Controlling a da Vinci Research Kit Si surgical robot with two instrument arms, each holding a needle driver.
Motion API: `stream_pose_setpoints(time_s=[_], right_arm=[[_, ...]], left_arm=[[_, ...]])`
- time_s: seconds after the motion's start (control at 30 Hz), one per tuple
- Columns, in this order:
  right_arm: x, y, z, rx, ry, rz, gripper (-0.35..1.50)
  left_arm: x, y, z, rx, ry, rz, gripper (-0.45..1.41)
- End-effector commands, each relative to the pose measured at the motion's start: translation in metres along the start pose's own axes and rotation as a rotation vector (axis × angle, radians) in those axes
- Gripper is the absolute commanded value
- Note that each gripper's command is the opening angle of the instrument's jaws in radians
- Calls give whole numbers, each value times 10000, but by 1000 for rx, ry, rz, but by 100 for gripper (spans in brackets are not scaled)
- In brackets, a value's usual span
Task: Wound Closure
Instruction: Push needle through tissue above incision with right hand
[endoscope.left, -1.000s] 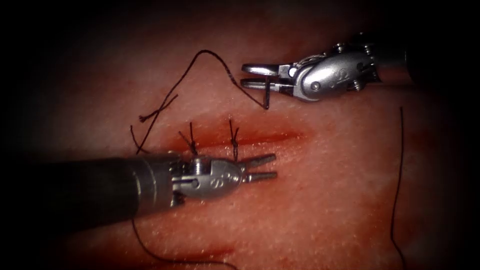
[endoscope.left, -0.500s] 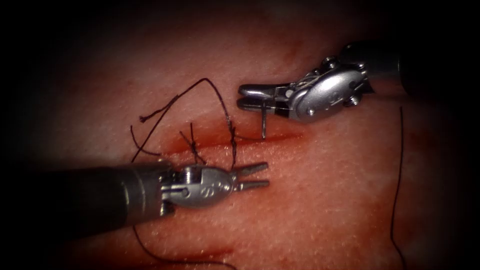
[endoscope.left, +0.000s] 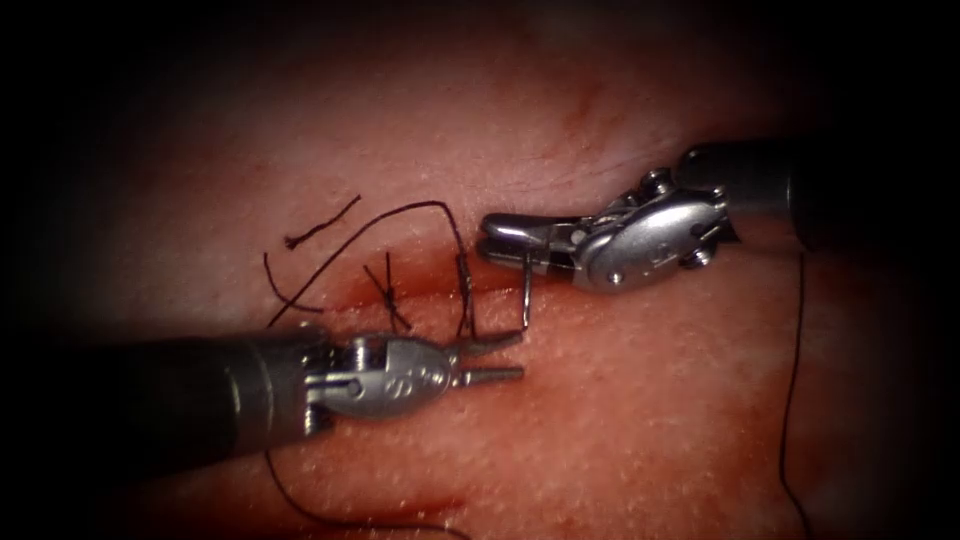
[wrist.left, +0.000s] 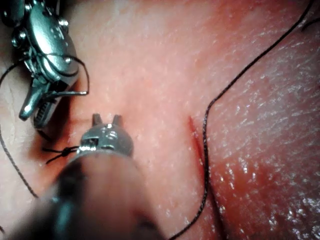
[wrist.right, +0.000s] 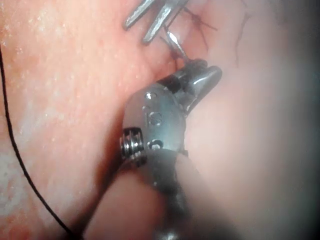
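needle (endoscope.left: 524, 295) over cut (endoscope.left: 560, 283) | left tool (endoscope.left: 490, 358) below | right tool (endoscope.left: 500, 238) above

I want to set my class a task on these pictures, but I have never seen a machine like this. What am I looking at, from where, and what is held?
A bench surgical robot practises closing a cut in pork belly, the tissue. One picture looks down from an endoscope; two come from cameras near each arm's wrist. The right claw is shut on a curved needle, whose thread end reaches down at the cut. The left claw is open and holds nothing. Dark thread lies on the tissue, with tied stitches across the cut.
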Motion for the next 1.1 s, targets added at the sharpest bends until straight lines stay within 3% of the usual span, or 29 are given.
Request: stream_pose_setpoints(time_s=[0.03, 0.8, 1.1], right_arm=[[-8, -7, 6, 5, -4, 6, -35], [-32, -61, -15, 117, -106, 72, -35], [-39, -62, -25, 129, -152, 76, -35]], left_arm=[[-2, -1, 7, 0, 2, -5, 0], [-6, 0, 4, 3, 1, -36, 5], [-6, 0, 4, 3, 1, -36, 5]])
